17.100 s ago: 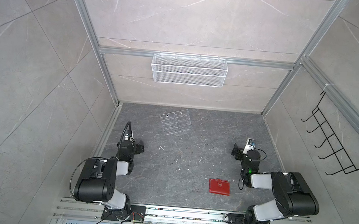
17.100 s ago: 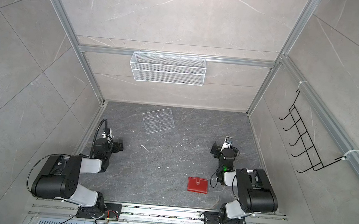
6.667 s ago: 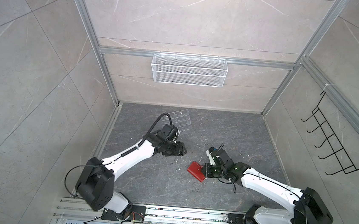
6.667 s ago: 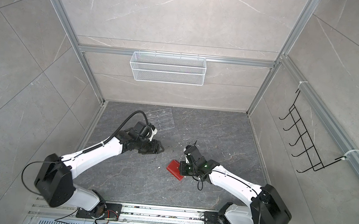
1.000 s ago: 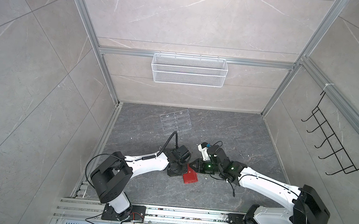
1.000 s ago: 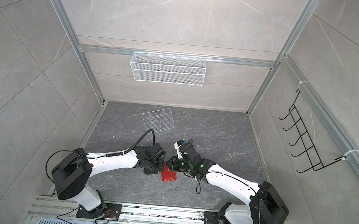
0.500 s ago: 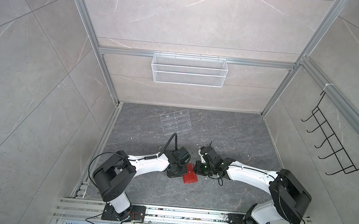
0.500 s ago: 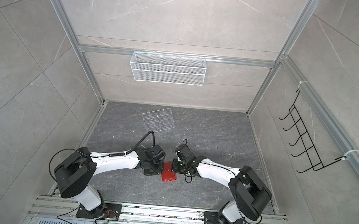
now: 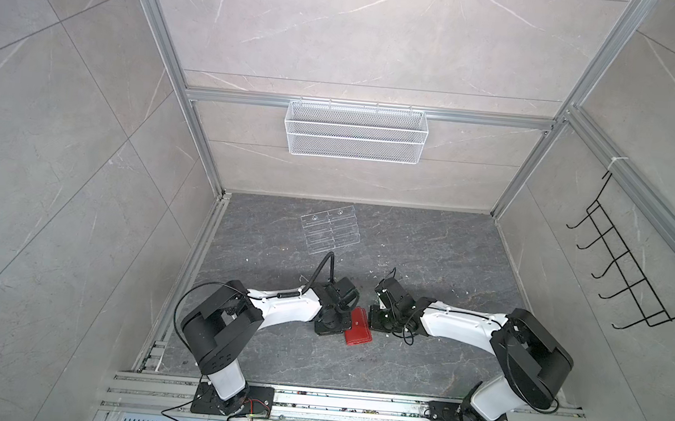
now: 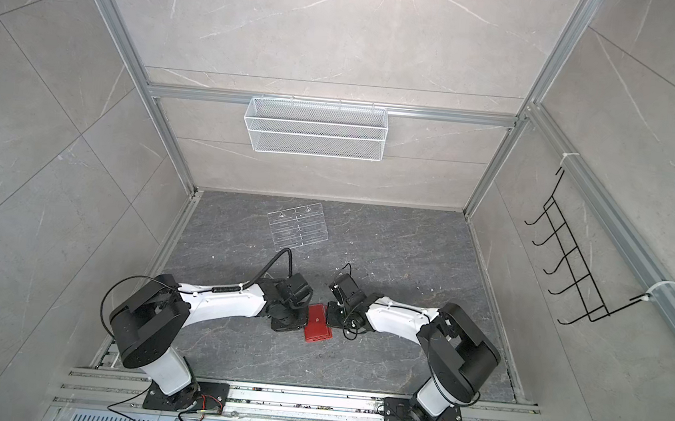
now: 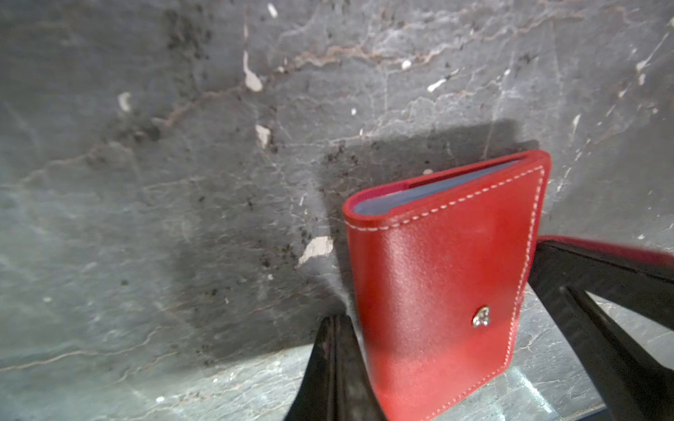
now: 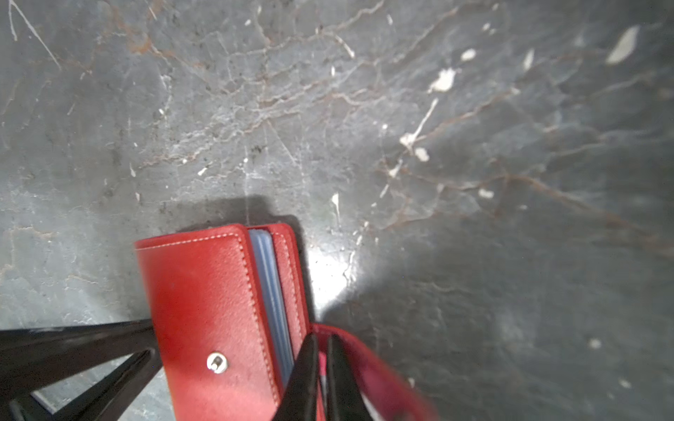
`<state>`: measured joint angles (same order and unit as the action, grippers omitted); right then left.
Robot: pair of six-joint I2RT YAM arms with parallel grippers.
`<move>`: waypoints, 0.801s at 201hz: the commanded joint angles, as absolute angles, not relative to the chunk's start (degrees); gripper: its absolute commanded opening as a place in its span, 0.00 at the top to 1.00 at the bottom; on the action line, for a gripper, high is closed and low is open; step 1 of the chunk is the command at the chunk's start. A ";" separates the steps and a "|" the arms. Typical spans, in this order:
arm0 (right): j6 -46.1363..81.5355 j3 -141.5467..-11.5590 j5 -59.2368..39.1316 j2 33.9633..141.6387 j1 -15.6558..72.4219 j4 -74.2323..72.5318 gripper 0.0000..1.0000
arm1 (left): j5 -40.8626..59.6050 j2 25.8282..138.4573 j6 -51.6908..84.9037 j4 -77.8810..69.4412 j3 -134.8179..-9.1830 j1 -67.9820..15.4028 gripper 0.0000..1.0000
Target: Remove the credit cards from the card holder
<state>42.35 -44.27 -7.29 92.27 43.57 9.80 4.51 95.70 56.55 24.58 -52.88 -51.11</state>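
The red card holder [image 9: 358, 329] lies on the dark stone floor [image 9: 441, 249] in the lower middle of both top views, hemmed in between the two gripper heads. Its long axis runs nearly up and down the frame, with the lower end swung a little to the right. The front cover faces up and its metal snap stud [image 11: 481, 316] is bare. The folded spine faces frame left, toward the left gripper [image 9: 343, 325]. The opening edge faces frame right, toward the right gripper [image 9: 373, 321].

In the left wrist view the holder rises from the bottom edge toward the upper right, its covers nearly together, and a sliver of bluish sleeves [image 11: 419, 193] shows at the far short end. The left gripper's fingers [image 11: 333, 364] are pressed together with nothing visible between them, and they touch the spine edge.

In the right wrist view the right gripper's jaws are drawn down to a thin slit, pinching the red strap [image 12: 368, 359], which loops loose round them from the back cover. The credit cards cannot be made out among the sleeves.

A clear acrylic rack [image 9: 331, 229] lies well apart at the upper middle of the floor. A white mesh basket [image 9: 355, 132] hangs on the back wall, and a black hook rack [image 9: 631, 270] hangs at frame right
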 commanded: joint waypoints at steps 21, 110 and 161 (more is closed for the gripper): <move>40.88 -42.80 -9.89 91.74 43.93 6.80 0.88 | 5.18 96.87 56.25 24.25 -54.19 -50.95 1.00; 40.05 -45.95 -9.76 87.67 45.62 11.81 0.88 | 5.34 97.77 55.72 24.96 -55.04 -50.98 1.00; 39.92 -48.11 -9.21 86.22 47.02 14.82 0.87 | 5.34 97.77 55.48 25.49 -55.24 -50.98 1.00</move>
